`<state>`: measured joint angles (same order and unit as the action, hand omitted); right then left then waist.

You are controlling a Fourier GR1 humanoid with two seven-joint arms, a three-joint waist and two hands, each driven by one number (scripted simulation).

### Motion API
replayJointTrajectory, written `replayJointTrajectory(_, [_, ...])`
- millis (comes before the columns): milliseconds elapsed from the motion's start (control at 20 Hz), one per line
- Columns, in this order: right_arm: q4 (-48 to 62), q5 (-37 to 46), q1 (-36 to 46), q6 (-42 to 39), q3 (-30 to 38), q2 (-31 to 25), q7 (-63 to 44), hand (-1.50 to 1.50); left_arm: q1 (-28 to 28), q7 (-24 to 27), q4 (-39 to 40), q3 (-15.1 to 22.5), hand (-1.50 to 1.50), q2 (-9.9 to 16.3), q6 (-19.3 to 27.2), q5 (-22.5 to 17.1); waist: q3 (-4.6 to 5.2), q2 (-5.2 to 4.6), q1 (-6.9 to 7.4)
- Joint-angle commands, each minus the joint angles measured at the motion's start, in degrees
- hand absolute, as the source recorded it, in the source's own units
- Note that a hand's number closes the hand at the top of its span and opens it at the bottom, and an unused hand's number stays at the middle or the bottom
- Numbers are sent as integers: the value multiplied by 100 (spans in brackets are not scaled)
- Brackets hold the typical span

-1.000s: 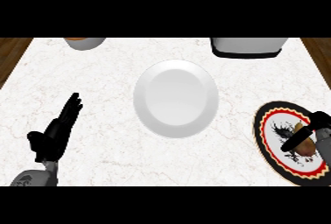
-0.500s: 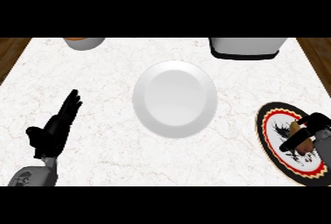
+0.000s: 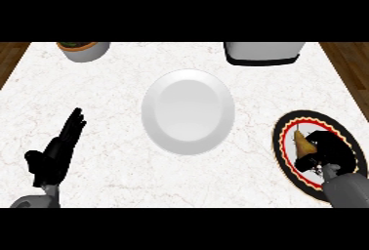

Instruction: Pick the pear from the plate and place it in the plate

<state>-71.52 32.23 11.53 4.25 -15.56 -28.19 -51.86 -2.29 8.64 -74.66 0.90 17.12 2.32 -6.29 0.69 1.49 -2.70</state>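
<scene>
A yellow-brown pear point(image 3: 300, 143) is held in my right hand over the patterned black, red and cream plate point(image 3: 290, 128) at the right of the counter. My right hand point(image 3: 328, 152) sits over that plate with its fingers curled round the pear, hiding the pear's right side. The plain white plate point(image 3: 188, 111) rests in the middle of the counter with nothing on it. At the lower left my left hand point(image 3: 57, 152) stays open, fingers pointing up, well away from both plates.
A grey pot with greenery point(image 3: 84, 49) stands at the back left. A white and black appliance point(image 3: 262, 52) stands at the back right. Wooden floor shows past the counter's left and right edges.
My right hand has shifted over the patterned plate and its fingers have closed round the pear. The left hand has barely moved.
</scene>
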Motion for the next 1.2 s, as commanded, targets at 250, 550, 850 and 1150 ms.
replayJointTrajectory(250, [-2740, 2261, -1560, 1961, -1341, 717, -930, 150, 255, -31, -216, -124, 0, 84, 33, -51, -44, 35, -184])
replayJointTrajectory(550, [-4572, 4293, -2314, 1470, -2058, 886, -1773, 150, 294, -57, -352, -13, 0, 22, -29, -29, -39, -1, -102])
replayJointTrajectory(850, [-5632, 6591, -2546, 649, -2605, 1553, -1968, 150, 122, -107, -227, -191, 0, 254, -295, -160, -49, -81, 91])
replayJointTrajectory(1150, [-5763, 7462, -1854, -739, -3264, 2775, -1832, 150, -244, -419, -381, 105, 0, -111, -84, 64, -61, -145, 253])
